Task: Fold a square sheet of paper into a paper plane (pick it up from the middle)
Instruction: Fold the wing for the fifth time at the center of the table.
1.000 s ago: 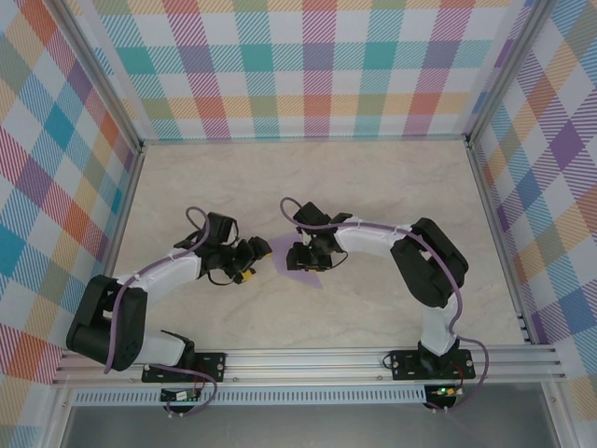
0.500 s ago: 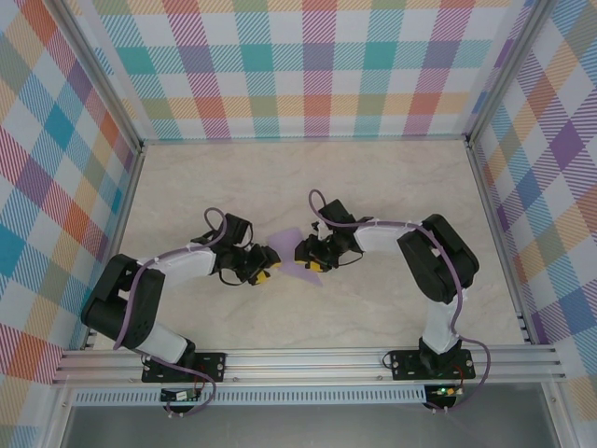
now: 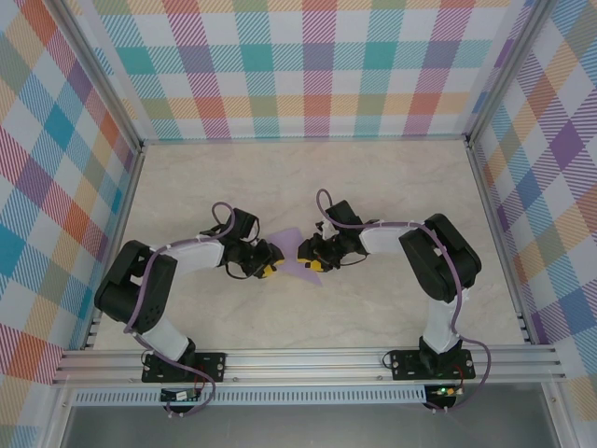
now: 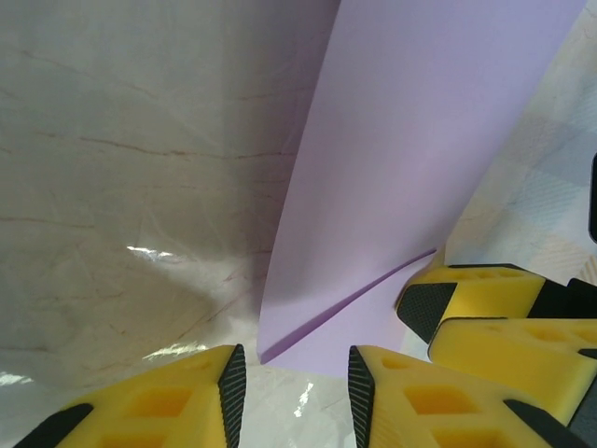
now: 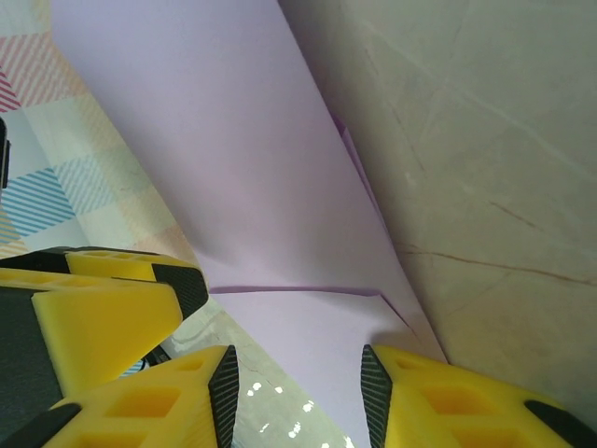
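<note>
Now: your left hand (image 4: 291, 390) and right hand (image 5: 297, 394) sit part-open, facing each other, each straddling opposite edge of square sheet of paper (image 3: 294, 250), neither pinching. Sheet mid-bench (image 3: 373, 187), creased. Likely you're setting up two-sided fold.

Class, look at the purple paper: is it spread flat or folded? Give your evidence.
Folded, partly. The paper shows a crease in both wrist views, and it rises off the table.

A robotics lab test cell: a marble-look desk (image 3: 308, 177) boxed in by plaid-printed walls (image 3: 308, 65) across the upper frame and sides, an aluminium rail (image 3: 308, 359) along the bottom edge.
</note>
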`<state>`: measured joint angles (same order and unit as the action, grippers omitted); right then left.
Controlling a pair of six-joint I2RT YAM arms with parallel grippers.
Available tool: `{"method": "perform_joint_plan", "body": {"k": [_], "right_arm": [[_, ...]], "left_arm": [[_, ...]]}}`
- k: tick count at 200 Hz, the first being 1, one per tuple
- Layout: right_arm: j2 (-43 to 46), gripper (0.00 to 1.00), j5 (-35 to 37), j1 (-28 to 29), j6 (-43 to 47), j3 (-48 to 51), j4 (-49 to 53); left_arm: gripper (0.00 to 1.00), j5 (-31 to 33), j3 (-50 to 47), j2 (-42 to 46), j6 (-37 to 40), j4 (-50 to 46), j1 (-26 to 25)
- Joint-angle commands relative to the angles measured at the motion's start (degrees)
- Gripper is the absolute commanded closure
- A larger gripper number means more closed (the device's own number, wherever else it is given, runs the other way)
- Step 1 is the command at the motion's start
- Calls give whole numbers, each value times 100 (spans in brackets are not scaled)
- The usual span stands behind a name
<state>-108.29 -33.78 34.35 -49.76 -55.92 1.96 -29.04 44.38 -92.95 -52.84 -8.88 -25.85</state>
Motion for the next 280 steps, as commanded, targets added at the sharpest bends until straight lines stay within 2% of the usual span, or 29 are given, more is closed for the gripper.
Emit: {"method": "perform_joint_plan", "body": {"k": [1, 61, 106, 139, 165, 192, 207, 228, 249, 280], "right_arm": [[-254, 58, 223, -60, -43, 204, 183], [-236, 59, 136, -122, -44, 222, 162], [-51, 57, -154, -130, 157, 327, -210], [-1, 53, -159, -130, 532, 135, 30], [46, 52, -76, -128, 741, 142, 64], [440, 48, 503, -124, 981, 187, 275], [803, 40, 928, -97, 1218, 196, 459], [1295, 32, 1826, 118, 1749, 213, 747], [1722, 31, 2806, 505, 2364, 449, 550], [2035, 27, 3303, 1056, 3448, 998, -286]], "left_arm": [[63, 31, 197, -112, 171, -100, -78], [63, -265, 273, -345, 156, 253, -113], [68, -455, 247, -269, 133, 502, -140], [72, -506, 176, -215, 74, 715, -164], [79, -498, 219, -241, 71, 723, -184], [94, -420, 280, -252, 48, 588, -177], [99, -360, 321, -216, 20, 444, -193], [100, -273, 420, -129, -5, 210, -201], [100, -218, 494, -33, -85, 61, -218], [100, -198, 608, 28, -172, -64, -242]]}}
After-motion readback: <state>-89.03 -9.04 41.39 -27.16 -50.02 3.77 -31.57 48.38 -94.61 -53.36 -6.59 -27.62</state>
